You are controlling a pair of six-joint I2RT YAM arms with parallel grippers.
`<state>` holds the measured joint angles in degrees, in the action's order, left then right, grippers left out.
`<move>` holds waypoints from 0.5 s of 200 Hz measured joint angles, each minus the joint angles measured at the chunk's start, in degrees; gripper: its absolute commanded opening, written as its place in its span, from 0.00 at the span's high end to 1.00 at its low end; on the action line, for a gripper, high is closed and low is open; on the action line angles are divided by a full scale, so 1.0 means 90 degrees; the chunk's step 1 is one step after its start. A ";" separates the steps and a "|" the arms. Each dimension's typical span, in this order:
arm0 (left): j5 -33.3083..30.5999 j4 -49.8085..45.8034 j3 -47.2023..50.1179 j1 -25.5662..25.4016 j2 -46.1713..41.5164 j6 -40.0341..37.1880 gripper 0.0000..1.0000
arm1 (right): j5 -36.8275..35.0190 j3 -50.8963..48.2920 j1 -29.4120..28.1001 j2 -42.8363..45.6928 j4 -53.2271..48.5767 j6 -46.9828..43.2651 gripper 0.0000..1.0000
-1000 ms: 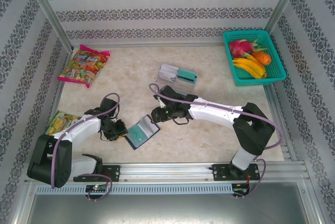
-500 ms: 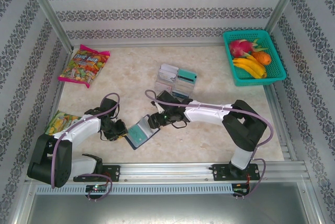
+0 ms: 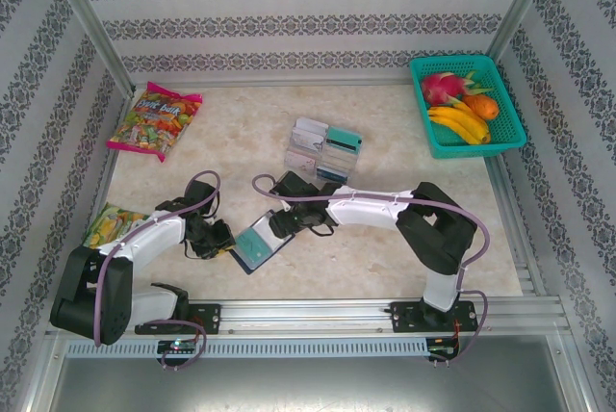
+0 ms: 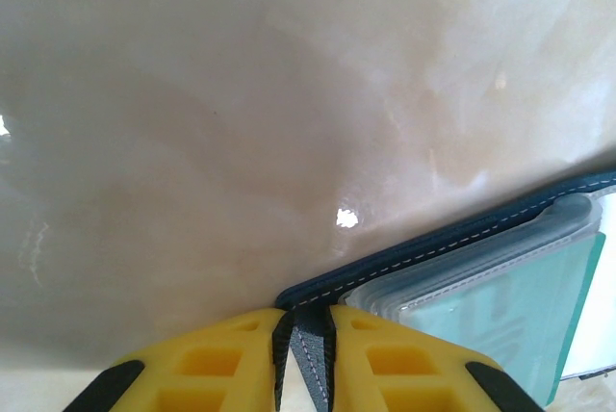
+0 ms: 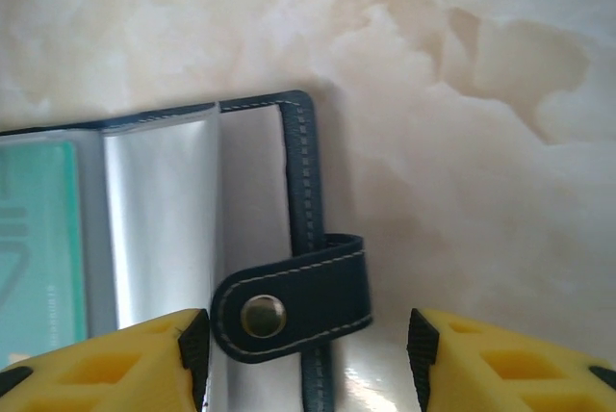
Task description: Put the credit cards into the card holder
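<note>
My left pincer point(image 4: 302, 349): clamped on the card holder's point(image 4: 452, 236) corner
My right pincer point(image 5: 306, 340): apart, either side of its snap tab point(image 5: 294, 301)

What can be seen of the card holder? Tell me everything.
The card holder lies open and flat on the marble-look table, near the front. It is dark navy and leather-like, with pale stitching, clear plastic sleeves inside and a snap tab with a metal stud. A teal card sits in one sleeve. The left gripper is shut on its edge by one corner. The right gripper is open, with its fingers either side of the tab, not touching it.
</note>
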<state>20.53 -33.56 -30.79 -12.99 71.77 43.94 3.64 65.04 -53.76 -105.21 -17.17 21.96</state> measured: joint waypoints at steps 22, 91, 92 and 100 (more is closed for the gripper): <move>0.0002 0.0005 -0.0002 0.0000 0.0039 0.0000 0.78 | -0.0121 0.0000 0.0000 -0.0002 -0.0046 -0.0092 0.42; 0.0007 0.0000 -0.0024 0.0000 0.0056 0.0000 0.78 | -0.0143 0.0233 0.0017 -0.0328 -0.0027 -0.0153 0.52; 0.0007 0.0002 -0.0024 0.0000 0.0056 0.0000 0.78 | -0.0143 0.0236 0.0017 -0.0328 -0.0027 -0.0153 0.52; 0.0024 0.0034 -0.0024 0.0000 0.0056 0.0000 0.78 | -0.0143 0.0250 0.0034 -0.0330 -0.0027 -0.0155 0.54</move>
<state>20.75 -33.26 -31.00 -12.99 72.27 43.94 2.35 67.29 -53.45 -108.18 -17.41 20.56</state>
